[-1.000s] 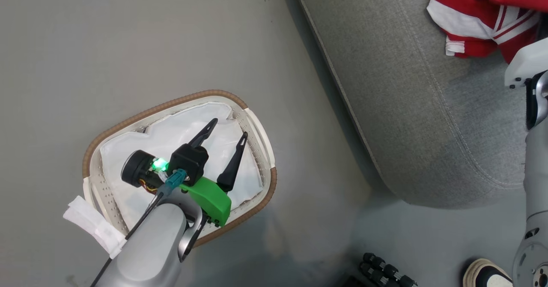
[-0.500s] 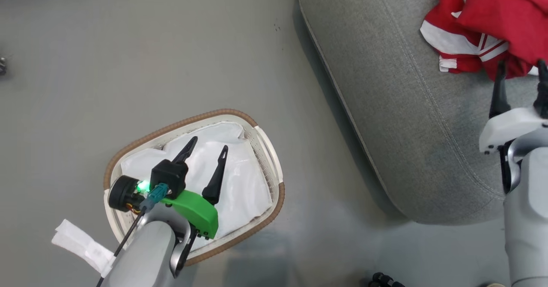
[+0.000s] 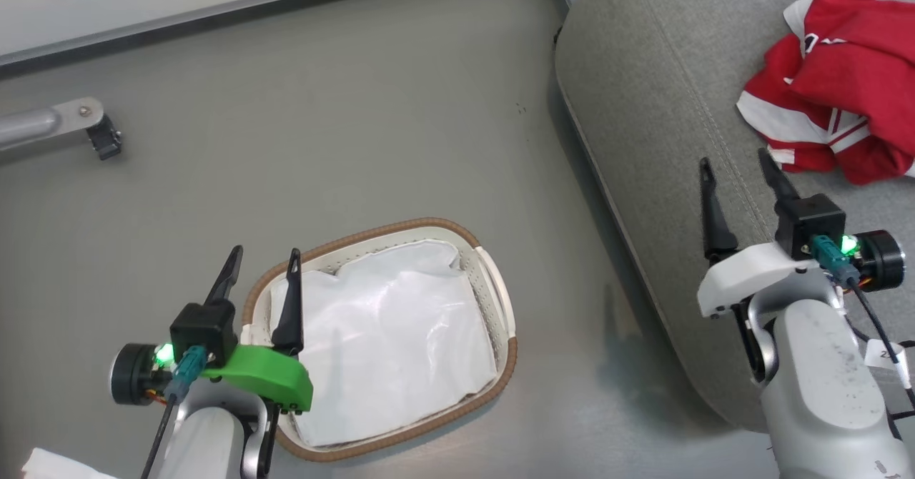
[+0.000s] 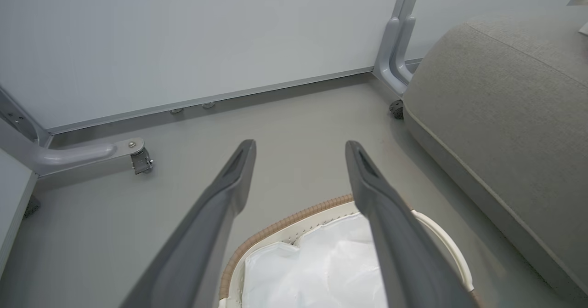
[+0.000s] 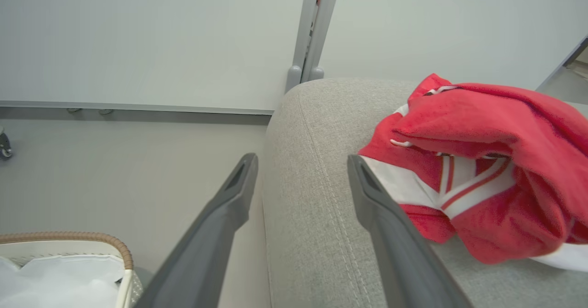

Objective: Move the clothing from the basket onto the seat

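Red clothing (image 3: 843, 118) on the seat (image 3: 665, 107), partly off-frame, axis unclear; left pincer (image 3: 263, 254) and right pincer (image 3: 735, 157) wide apart.

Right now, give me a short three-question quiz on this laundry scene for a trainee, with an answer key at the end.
1. True or false: the red clothing lies on the seat.
2. What is inside the basket? A: a white liner sheet. B: a red garment. C: a shoe.
3. Fill in: the left gripper and the right gripper both stand ____, holding nothing.

Key: 1 true; 2 A; 3 open.
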